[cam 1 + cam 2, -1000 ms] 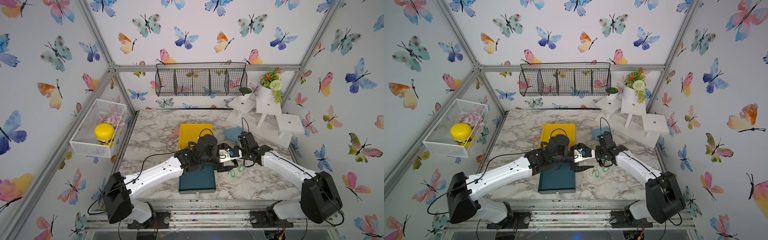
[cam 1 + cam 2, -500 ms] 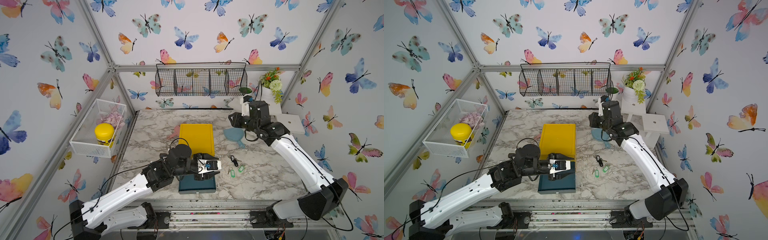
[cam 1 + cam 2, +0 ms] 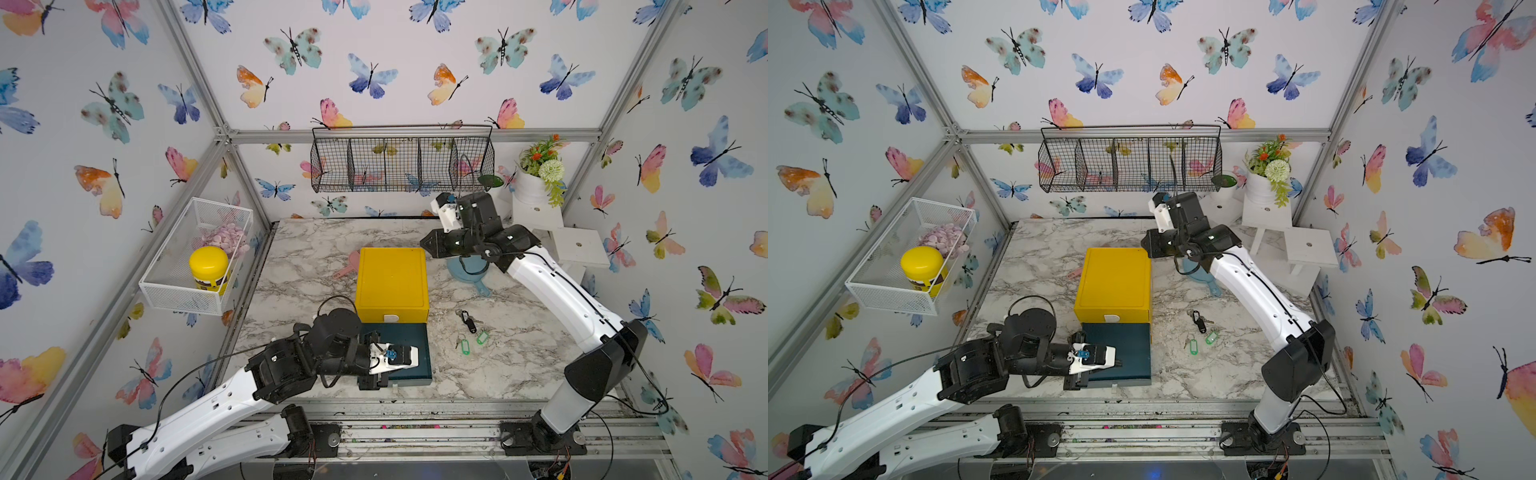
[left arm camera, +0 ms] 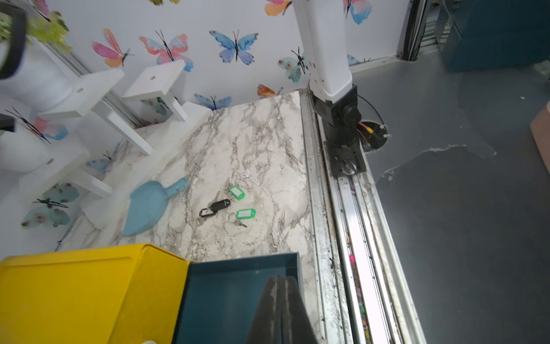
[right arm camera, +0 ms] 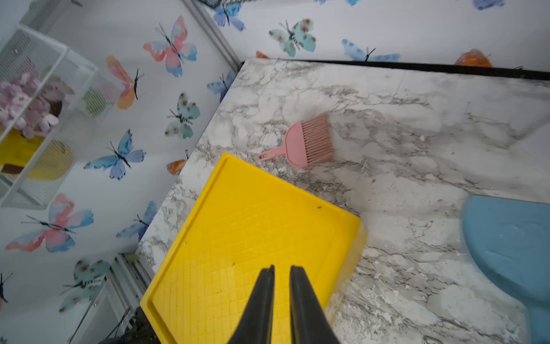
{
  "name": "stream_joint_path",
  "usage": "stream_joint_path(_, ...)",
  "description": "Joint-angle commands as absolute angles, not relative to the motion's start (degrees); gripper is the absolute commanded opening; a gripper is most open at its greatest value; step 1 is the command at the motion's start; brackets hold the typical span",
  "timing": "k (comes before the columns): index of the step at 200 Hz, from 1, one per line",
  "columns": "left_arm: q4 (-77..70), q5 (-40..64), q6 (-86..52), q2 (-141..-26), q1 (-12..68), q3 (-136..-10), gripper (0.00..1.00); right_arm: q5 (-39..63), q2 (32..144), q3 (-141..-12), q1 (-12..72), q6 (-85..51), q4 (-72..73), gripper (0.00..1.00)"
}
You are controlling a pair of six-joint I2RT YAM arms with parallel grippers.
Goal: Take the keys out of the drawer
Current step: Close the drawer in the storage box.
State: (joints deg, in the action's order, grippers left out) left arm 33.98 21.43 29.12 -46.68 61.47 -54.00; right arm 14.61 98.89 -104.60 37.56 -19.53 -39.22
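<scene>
Three keys lie on the marble to the right of the drawer: one with a black tag and two with green tags. The dark teal drawer stands pulled out of the yellow box; the part of its inside that shows is bare. My left gripper hovers over the drawer's front right corner, shut on nothing. My right gripper hangs over the box's back right corner, its fingers a narrow gap apart and empty.
A blue dustpan lies behind the keys and a pink brush behind the box. White stools and a flower pot fill the back right corner. A mesh basket hangs on the left wall. The metal rail runs along the front edge.
Both grippers were together beside the drawer above the keys. The right arm has swung back over the yellow box and its jaws have narrowed. The left gripper drew back over the drawer and shut.
</scene>
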Motion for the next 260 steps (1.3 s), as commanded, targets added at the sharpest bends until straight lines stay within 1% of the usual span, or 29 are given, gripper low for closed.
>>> stream_joint_path(1,41.9,19.2,30.4,-45.6,63.9,-50.5,0.06,15.0,102.1,-108.1,40.7,-14.9,-46.3,0.16)
stream_joint_path(24,43.6,16.9,34.1,-45.7,64.6,-48.0,0.01,15.0,103.5,-108.1,42.3,-15.2,-46.7,0.16)
stream_joint_path(41,43.9,16.5,36.9,-45.8,64.6,-45.9,0.00,15.3,103.4,-107.1,43.0,-16.1,-45.8,0.15)
stream_joint_path(72,43.8,15.8,39.5,-46.1,64.6,-43.0,0.00,16.9,103.3,-105.1,43.9,-15.9,-45.1,0.15)
stream_joint_path(88,43.8,15.2,40.5,-45.9,64.7,-41.8,0.00,15.9,104.1,-105.0,44.3,-15.9,-46.9,0.14)
stream_joint_path(134,43.8,7.4,41.7,-46.6,64.6,-39.2,0.00,13.1,107.3,-104.6,44.5,-17.2,-51.1,0.14)
stream_joint_path(175,39.7,3.2,41.7,-46.5,64.7,-37.8,0.00,10.7,109.1,-105.1,45.3,-18.0,-53.9,0.15)
stream_joint_path(260,29.4,-1.8,39.7,-46.3,64.1,-34.1,0.00,11.2,110.1,-106.6,45.5,-18.5,-54.3,0.16)
